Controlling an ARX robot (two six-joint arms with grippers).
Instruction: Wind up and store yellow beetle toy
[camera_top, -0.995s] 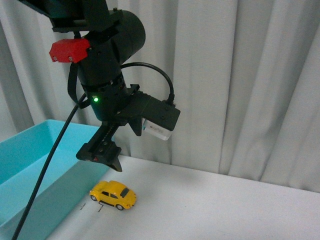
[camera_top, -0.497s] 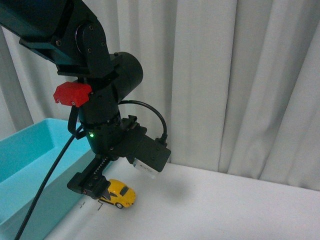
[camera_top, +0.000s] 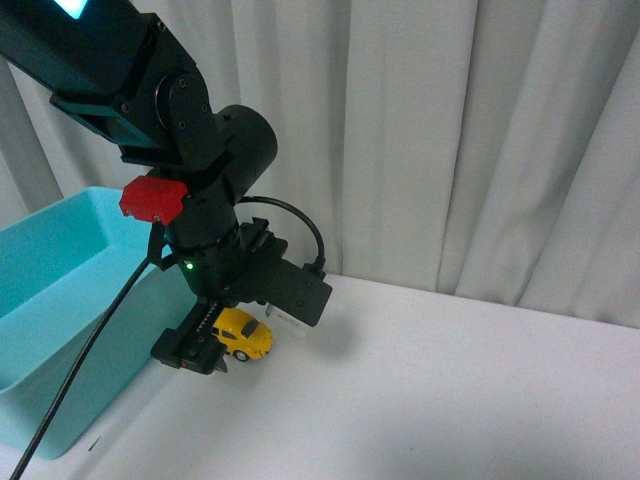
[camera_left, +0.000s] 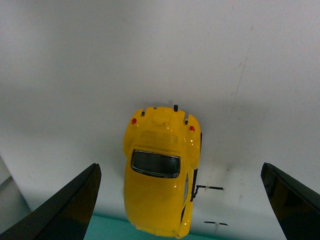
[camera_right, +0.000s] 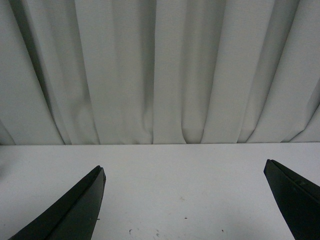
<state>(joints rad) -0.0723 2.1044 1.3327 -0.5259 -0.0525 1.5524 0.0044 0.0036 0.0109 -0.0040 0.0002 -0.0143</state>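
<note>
Where the white table (camera_top: 470, 400) comes nearest the robot, a small dark mark (camera_top: 92, 443) sits at seven o'clock in the front view, by the near corner of a turquoise bin (camera_top: 60, 300). The open-topped bin fills the eight-to-nine o'clock side, and a black cable (camera_top: 90, 365) hangs across its wall from the left arm.

Just beside the bin's right wall, at about eight o'clock from the middle of the view, the left gripper (camera_top: 212, 352) sits low over the table. Its jaws are spread wide, and the car (camera_top: 248, 335) stands on its wheels between them, close to the bin. The left wrist view shows a strip of table on each side of the car, so the fingers touch it nowhere and hold nothing. The car's tail, with two red lights and the rear window, points away from that camera. Thin pencil marks (camera_left: 207, 188) lie on the table by one flank.

Higher on the arm a green light (camera_top: 188, 265) glows, with a red block (camera_top: 153, 198) above it at ten o'clock.

The right gripper (camera_right: 183, 167), seen by its own camera, has its jaws just as wide apart over the table and holds nothing.

Farthest off, a pleated white curtain (camera_top: 450, 150) closes the scene from nine round to three o'clock.
</note>
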